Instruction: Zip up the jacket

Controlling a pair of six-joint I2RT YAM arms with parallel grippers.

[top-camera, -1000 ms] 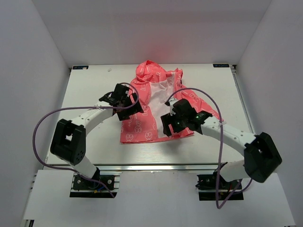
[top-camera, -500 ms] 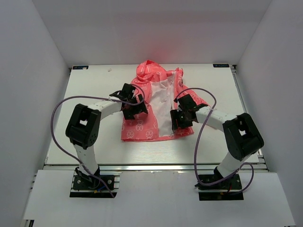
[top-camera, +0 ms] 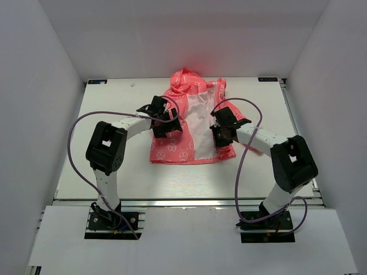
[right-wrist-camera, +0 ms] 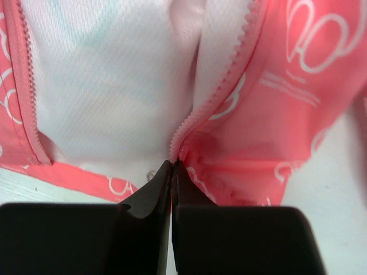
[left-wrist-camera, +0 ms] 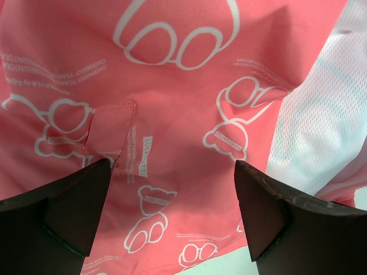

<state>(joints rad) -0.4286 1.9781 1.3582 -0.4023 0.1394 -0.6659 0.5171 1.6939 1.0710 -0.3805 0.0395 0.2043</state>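
Note:
The coral-pink jacket (top-camera: 170,150) lies open on the white table (top-camera: 124,175), hood at the far end, with its white lining (top-camera: 199,123) showing down the middle. My left gripper (top-camera: 166,125) hovers open over the jacket's left panel (left-wrist-camera: 172,103), the fingers (left-wrist-camera: 74,206) spread wide above the bear print, nothing between them. My right gripper (top-camera: 221,136) sits at the right front edge. In the right wrist view it (right-wrist-camera: 173,165) is shut on the lower end of the right zipper tape (right-wrist-camera: 221,80). The other zipper edge (right-wrist-camera: 26,80) runs along the left of the lining.
White walls enclose the table on three sides (top-camera: 46,86). Purple cables loop out from both arms (top-camera: 74,137) (top-camera: 243,154). Bare table lies in front of the jacket's hem (top-camera: 189,177) and to either side of it.
My right gripper has gone from open to shut on the zipper edge near the hem. Both arms have reached farther in, and the jacket has shifted slightly toward the back wall.

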